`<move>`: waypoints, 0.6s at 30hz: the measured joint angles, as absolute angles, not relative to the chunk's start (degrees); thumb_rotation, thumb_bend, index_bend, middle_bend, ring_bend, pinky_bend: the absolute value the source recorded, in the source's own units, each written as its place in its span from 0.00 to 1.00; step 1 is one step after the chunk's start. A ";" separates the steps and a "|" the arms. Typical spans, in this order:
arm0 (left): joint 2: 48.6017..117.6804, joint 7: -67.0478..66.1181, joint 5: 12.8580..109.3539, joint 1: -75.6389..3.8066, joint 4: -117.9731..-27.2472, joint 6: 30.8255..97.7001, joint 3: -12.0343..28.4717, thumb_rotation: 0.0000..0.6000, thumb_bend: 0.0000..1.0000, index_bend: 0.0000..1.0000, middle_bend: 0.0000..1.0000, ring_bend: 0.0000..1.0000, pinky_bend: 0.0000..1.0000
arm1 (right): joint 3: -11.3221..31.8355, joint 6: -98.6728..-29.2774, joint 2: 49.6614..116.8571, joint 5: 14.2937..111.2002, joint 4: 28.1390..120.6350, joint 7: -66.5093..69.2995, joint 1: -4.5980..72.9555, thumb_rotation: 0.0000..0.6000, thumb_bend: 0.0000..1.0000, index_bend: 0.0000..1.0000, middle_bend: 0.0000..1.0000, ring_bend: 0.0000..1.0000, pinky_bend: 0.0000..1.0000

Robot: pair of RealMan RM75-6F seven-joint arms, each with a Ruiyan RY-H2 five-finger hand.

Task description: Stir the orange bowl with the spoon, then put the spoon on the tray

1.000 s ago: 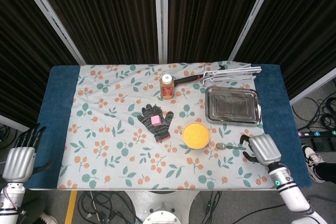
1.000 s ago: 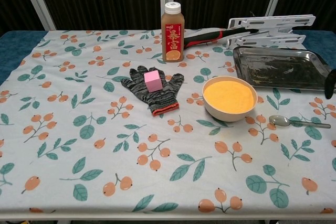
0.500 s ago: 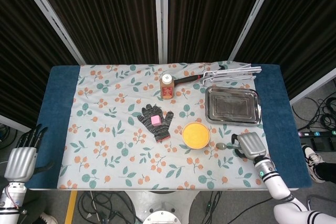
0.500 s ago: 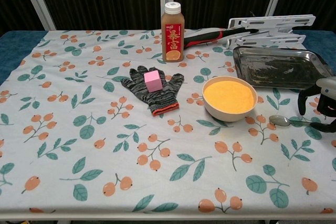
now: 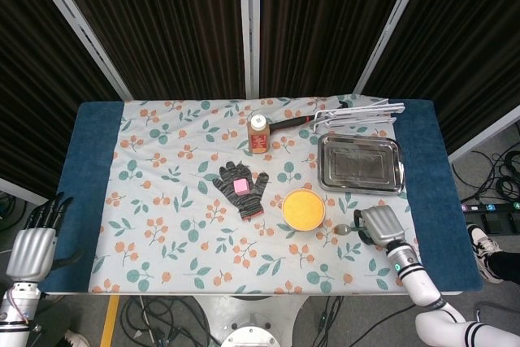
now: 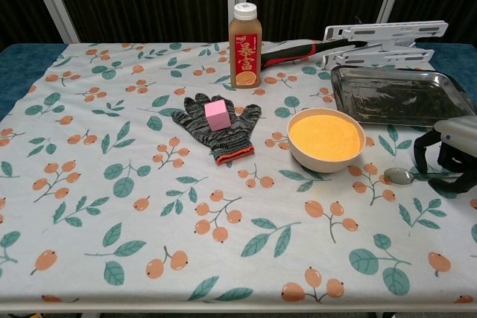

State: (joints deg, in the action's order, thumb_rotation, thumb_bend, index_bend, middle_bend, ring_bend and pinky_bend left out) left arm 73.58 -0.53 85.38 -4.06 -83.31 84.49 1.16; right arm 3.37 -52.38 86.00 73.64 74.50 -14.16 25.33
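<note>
Right hand: the right hand [image 6: 448, 156] is sitting low over the spoon's handle, just right of the bowl, its dark fingers [image 6: 422, 153] curling down around the handle; whether they are actually gripping or only arching over it, I cannot tell.
Spoon: the spoon [image 6: 400, 176] is lying flat on the cloth, its bowl end pointing toward the orange bowl, its handle disappearing under the hand.
Left hand: the left hand [image 5: 31, 247] is hanging off the near left corner of the table, fingers apart and pointing level toward the back of the table, holding nothing.
Hidden: most of the spoon handle is covered in both views, and the chest view is cutting off the right hand at the frame edge.
Orange bowl: the orange bowl [image 6: 326, 138] is standing close beside the spoon, not touching it.
Tray: the metal tray [image 6: 449, 105] is sitting just behind the right hand.
Around: a glove [image 6: 235, 129] with a pink block [image 6: 217, 115] on it is lying left of the bowl; a bottle [image 6: 245, 36] is standing upright behind; a white rack [image 6: 380, 42] is lying behind the tray.
</note>
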 measured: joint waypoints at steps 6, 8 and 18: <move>73.64 -0.35 85.42 -3.98 -83.12 84.58 1.12 1.00 0.04 0.10 0.10 0.10 0.13 | 3.39 -53.10 85.44 73.59 75.41 -14.34 25.45 1.00 0.33 0.60 0.95 0.94 1.00; 73.62 -0.30 85.47 -3.96 -83.06 84.63 1.12 1.00 0.04 0.10 0.10 0.10 0.13 | 3.43 -53.60 84.77 73.80 76.35 -14.58 25.46 1.00 0.33 0.61 0.95 0.94 1.00; 73.76 0.27 85.87 -3.83 -82.62 85.12 1.10 1.00 0.04 0.10 0.10 0.10 0.13 | 5.53 -52.57 76.19 73.67 90.58 -17.29 28.57 1.00 0.33 0.62 0.95 0.94 1.00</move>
State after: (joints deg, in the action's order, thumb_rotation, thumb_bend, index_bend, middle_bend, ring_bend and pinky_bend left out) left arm 73.76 0.27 85.87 -3.83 -82.62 85.12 1.10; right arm 5.53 -52.57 76.19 73.67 90.58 -17.29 28.57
